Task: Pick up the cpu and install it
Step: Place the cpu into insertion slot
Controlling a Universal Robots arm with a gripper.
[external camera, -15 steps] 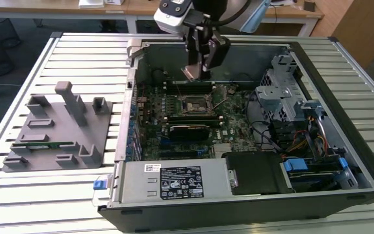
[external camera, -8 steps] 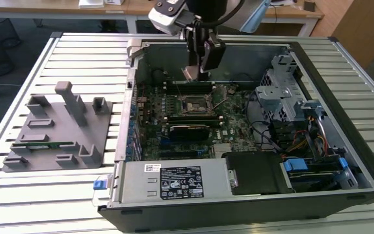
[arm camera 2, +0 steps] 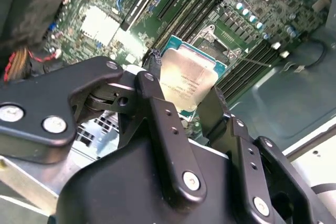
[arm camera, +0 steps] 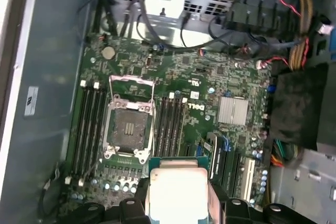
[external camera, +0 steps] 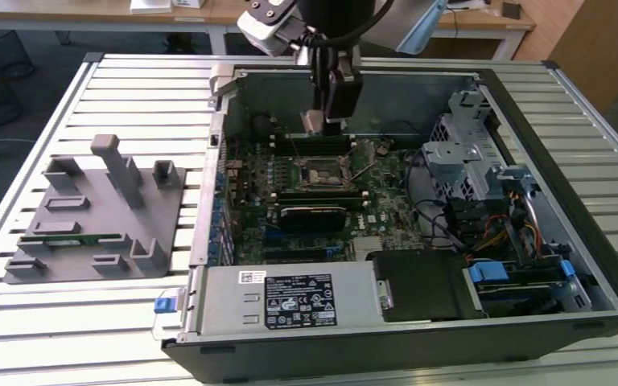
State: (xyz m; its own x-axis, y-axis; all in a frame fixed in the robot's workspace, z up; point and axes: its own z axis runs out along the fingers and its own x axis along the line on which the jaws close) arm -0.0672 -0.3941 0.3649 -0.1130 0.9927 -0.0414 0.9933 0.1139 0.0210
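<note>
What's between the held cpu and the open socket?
In the exterior view, a bank of black memory slots lies between the held cpu and the socket; otherwise just motherboard.

Black tool (arm camera 2: pixel 186 85), hinged links (arm camera 2: pixel 160 129), silver screws (arm camera 2: pixel 190 180); grey wrist housing (external camera: pixel 269 26).

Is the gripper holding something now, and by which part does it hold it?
The gripper holds the cpu, its jaws pressed on two opposite side edges.

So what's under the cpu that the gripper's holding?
Green motherboard lies below the cpu; its open socket shows uncovered in the first wrist view. The patch directly beneath is hidden.
</note>
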